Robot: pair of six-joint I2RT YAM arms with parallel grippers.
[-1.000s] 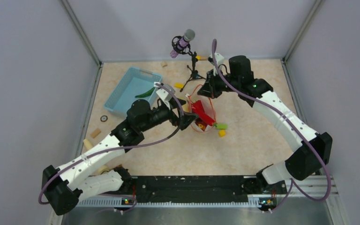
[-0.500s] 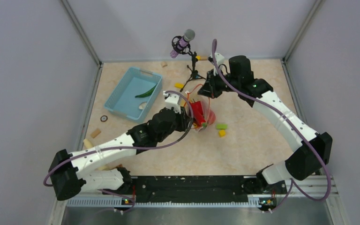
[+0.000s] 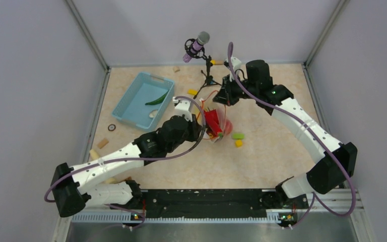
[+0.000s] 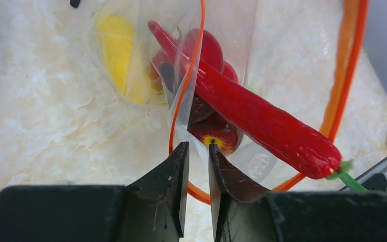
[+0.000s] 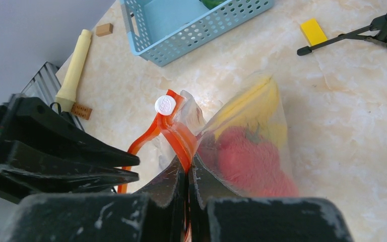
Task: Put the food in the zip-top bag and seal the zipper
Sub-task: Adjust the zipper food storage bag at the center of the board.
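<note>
At left gripper (image 4: pixel 198 148): nearly closed about zip-top bag (image 4: pixel 258 164) film, real pinch impossible to tell. Just beyond fingertips (image 4: pixel 180 159): red chili (image 4: pixel 262 121) half out of the mouth, tomato (image 4: pixel 206 48) and banana (image 4: pixel 118 55) deeper in. At right gripper (image 5: pixel 187 174): clamped tight on zipper (image 5: pixel 174 133).

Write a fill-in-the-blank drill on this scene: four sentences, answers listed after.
On the zip-top bag, the right gripper is clamped on the orange-red ____.
The left gripper is nearly closed at the bag's clear film near the long red ____.
The yellow banana sits ____ the bag.
The green piece lies in the light-blue ____.
Missing: zipper, chili, inside, basket.
</note>
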